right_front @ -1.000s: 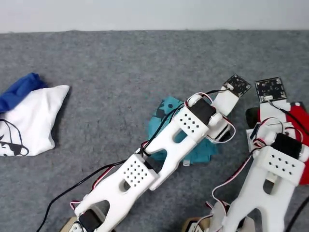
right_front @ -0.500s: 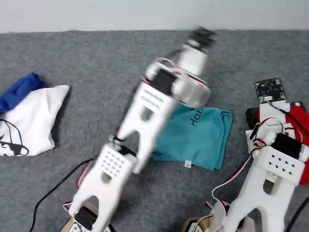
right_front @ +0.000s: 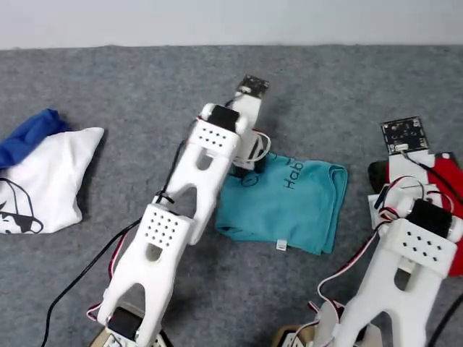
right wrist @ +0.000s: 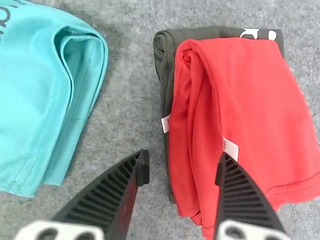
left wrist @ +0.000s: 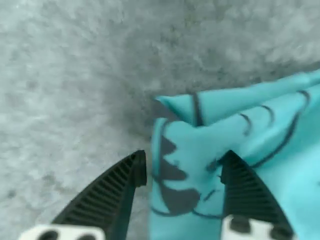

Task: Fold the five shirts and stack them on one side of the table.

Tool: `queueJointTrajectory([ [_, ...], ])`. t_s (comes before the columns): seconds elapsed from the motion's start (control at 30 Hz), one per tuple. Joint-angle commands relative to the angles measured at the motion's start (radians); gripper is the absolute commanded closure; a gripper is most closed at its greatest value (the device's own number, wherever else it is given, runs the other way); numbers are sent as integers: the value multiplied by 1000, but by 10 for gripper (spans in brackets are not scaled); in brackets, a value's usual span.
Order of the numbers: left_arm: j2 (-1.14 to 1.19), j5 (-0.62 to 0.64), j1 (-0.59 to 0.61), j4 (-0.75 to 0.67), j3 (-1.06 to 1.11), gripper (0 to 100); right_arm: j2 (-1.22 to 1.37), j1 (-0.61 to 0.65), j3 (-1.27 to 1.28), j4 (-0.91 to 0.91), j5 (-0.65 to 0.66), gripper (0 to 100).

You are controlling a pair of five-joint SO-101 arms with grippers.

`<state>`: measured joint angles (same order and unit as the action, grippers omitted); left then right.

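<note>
Red shirt (right wrist: pixel 240 125) covers most of the dark shirt (right wrist: pixel 200 34) beneath

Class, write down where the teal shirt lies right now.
In the high view, the teal shirt lies right of centre on the table, with the red shirt just to its right.

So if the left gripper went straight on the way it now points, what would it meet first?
Most likely the teal shirt: the left gripper points down at its corner, open jaws astride the edge. One jaw would land on the gray table beside it. Height above is unclear.
</note>
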<state>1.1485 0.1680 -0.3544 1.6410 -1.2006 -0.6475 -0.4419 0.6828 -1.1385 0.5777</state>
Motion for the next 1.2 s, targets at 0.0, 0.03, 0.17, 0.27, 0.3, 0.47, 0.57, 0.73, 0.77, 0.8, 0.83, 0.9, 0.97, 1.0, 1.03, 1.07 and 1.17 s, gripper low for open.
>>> queueJointTrajectory([
  [0.0, -8, -11, 72, -8, -58, 757, -27, 4, -3, -8, -11, 772],
  [0.03, -6, -11, 87, -5, -73, 757, -27, 12, -3, -8, -11, 772],
  [0.17, 0, -11, 138, -2, -84, 757, -27, 53, 29, -7, -11, 772],
  [0.27, 25, -41, 163, -2, -88, 757, -33, 70, 57, -1, -11, 772],
  [0.3, 32, -60, 170, 2, -88, 757, -33, 71, 61, 1, -11, 772],
  [0.47, 11, -84, 153, 60, -97, 757, -28, 73, 61, 1, -11, 772],
  [0.57, -51, -84, 114, 103, -170, 757, -27, 73, 61, 2, -11, 772],
  [0.73, -178, -84, 40, 114, -269, 757, -27, 73, 61, 2, -11, 772],
  [0.77, -196, -84, 31, 114, -269, 757, -27, 73, 61, 2, -11, 772],
  [0.8, -213, -84, 25, 114, -268, 757, -27, 73, 61, 2, -11, 772],
  [0.83, -222, -84, 23, 114, -263, 757, -27, 76, 61, 4, -12, 772],
  [0.9, -224, -84, 23, 114, -232, 757, -25, 120, 61, 12, -32, 772],
  [0.97, -216, -92, 28, 110, -177, 757, -25, 222, 68, 13, -103, 772],
  [1.0, -206, -92, 31, 110, -153, 757, -25, 283, 71, 15, -129, 772],
  [1.03, -193, -94, 35, 110, -136, 757, -25, 344, 74, 18, -146, 772],
  [1.07, -176, -94, 44, 110, -127, 757, -24, 401, 74, 25, -160, 772],
  [1.17, -117, -94, 75, 109, -142, 757, -24, 504, 117, 102, -190, 772],
])
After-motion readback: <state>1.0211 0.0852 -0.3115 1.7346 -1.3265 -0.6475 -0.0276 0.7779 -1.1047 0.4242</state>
